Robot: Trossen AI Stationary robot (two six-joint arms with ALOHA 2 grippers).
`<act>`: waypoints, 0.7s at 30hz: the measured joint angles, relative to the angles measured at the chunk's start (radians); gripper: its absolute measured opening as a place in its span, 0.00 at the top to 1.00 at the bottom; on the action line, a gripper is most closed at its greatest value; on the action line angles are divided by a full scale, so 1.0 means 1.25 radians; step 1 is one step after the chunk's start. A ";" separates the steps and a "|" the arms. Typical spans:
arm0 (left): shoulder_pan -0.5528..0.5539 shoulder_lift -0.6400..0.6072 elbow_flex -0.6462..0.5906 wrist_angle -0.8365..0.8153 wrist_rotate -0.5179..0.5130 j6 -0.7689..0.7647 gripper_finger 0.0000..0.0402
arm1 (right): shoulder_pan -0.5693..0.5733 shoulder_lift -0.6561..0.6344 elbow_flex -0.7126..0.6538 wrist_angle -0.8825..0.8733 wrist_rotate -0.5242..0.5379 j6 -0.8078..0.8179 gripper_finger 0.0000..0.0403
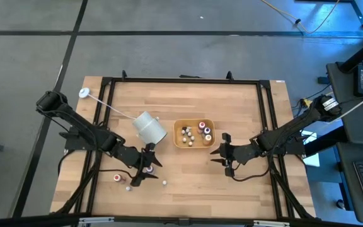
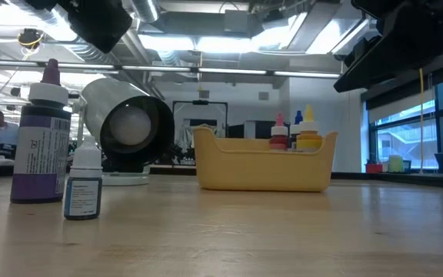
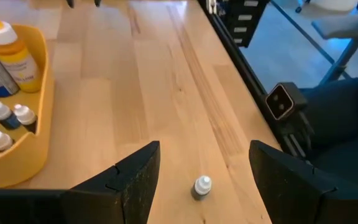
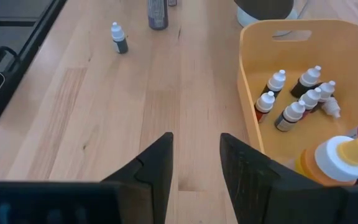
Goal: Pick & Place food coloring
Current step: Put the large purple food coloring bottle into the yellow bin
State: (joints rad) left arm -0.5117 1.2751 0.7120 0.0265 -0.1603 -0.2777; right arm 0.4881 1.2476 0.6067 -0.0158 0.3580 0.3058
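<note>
Left hand (image 3: 201,171) gapes empty short of a tiny bottle (image 3: 201,186); yellow tray (image 1: 178,142) holds several food coloring bottles (image 4: 300,99).

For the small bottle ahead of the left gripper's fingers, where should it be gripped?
Grip the small bottle across its body just under the white cap, coming straight down. It stands upright and alone on the table, and the open left gripper is still above and short of it.
</note>
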 joint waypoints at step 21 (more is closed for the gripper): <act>-0.010 0.057 0.000 -0.192 -0.048 -0.104 0.40 | -0.001 0.000 0.000 -0.003 0.012 -0.004 0.67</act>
State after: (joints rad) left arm -0.5249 1.3466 0.7116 -0.2131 -0.2202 -0.4080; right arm 0.4873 1.2482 0.6067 -0.0198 0.3729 0.3012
